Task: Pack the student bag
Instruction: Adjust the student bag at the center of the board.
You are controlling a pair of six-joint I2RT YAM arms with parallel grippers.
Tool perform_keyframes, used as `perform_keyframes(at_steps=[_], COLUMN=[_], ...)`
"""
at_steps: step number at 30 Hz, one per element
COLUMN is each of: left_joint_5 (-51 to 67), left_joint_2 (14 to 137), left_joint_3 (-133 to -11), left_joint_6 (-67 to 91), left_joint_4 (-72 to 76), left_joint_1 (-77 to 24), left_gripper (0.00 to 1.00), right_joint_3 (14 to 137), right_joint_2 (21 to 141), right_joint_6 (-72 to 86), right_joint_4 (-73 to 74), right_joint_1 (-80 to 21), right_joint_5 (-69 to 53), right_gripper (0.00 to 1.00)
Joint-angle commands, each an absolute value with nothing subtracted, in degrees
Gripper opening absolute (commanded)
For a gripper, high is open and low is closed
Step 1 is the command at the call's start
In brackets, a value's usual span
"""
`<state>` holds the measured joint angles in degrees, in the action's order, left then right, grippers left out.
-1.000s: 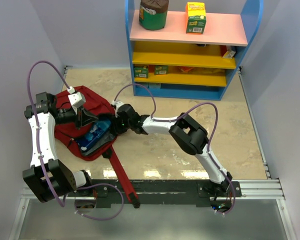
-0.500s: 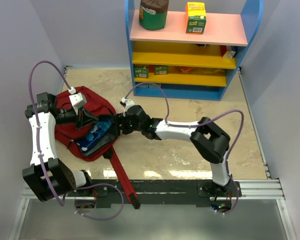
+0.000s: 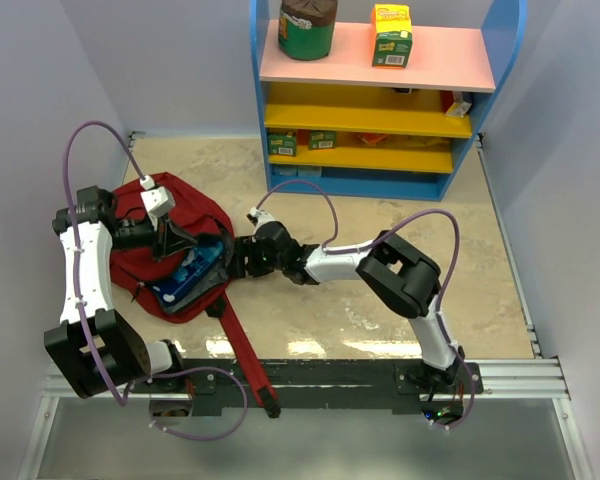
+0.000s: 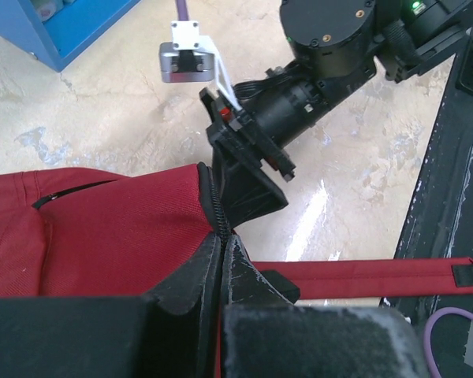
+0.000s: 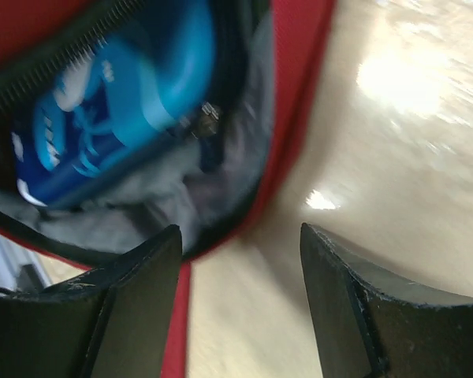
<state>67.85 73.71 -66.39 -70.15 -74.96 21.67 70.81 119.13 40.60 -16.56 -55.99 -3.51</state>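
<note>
Where the way is blocked: the right gripper (image 3: 238,262) sits just at the mouth of the large dark red soft fabric backpack (image 3: 132,268). The small blue zipped pencil case (image 3: 187,272) fills much of that opening (it lies inside, slanted).
Backpack place: on the left part of the table, between the wrists of the two arms, mouth turned toward the right arm.
Left gripper (image 4: 221,248): fingers pressed together on the zippered rim of the backpack, holding it.
Right gripper fingers (image 5: 134,303): spread wide, nothing between them; the pencil case and grey lining show ahead.
Long red strap (image 3: 246,355): runs from the backpack to the near edge, over the black metal rail (image 3: 330,378).
Behind: a blue-framed shelf unit with pink top board (image 3: 448,58), well apart from the backpack; on top a green round can with brown lid (image 3: 307,28) and a yellow and green carton (image 3: 391,35).
Purple cables (image 3: 95,135): they loop above both arms.
Surface: beige marbled tabletop (image 3: 480,250), shiny near the front.
Room: pale lilac walls (image 3: 180,60) close around.
Change from half a second ago: the right elbow has drawn a little to the left and the wrist sits lower; the left arm, backpack and pencil case are nearly as before.
</note>
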Motion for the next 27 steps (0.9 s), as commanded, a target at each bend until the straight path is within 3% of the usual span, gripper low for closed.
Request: perform_keyframes(at_steps=[1, 8, 11, 12, 14, 20, 27], left_joint_5=[68.8, 67.9, 68.2, 68.1, 67.9, 67.2, 65.0], left_joint_2=[72.6, 72.6, 72.6, 72.5, 72.7, 74.1, 72.9], left_joint_3=[-65.9, -64.7, -64.3, -64.2, -64.0, -64.0, -62.2], left_joint_6=[-72.4, -74.0, -74.2, -74.3, -75.0, -72.6, -52.2], left_joint_4=[-75.4, -75.4, -75.4, -75.4, -75.4, -73.3, -54.6], left_joint_1=[21.4, 21.4, 21.3, 21.1, 20.7, 14.2, -6.3], left_gripper=[0.0, 0.0, 0.0, 0.0, 0.0, 0.04, 0.06], right_joint_3=[74.9, 77.4, 79.2, 79.1, 79.1, 73.9, 66.2], right_joint_2=[123.8, 126.6, 127.5, 127.4, 126.8, 116.3, 102.1], right_joint_6=[45.6, 47.7, 47.7, 47.7, 47.3, 43.3, 34.4], right_joint_4=[-20.0, -18.0, -14.7, -13.8, -12.8, -7.8, -0.3], right_joint_1=[-56.1, -56.2, -56.2, -56.2, -56.2, -51.4, -41.9], right_joint_5=[-8.9, -8.0, -6.0, -5.8, -4.1, -0.2, 0.6], right_gripper=[0.65, 0.58, 0.38, 0.2, 0.02, 0.0, 0.0])
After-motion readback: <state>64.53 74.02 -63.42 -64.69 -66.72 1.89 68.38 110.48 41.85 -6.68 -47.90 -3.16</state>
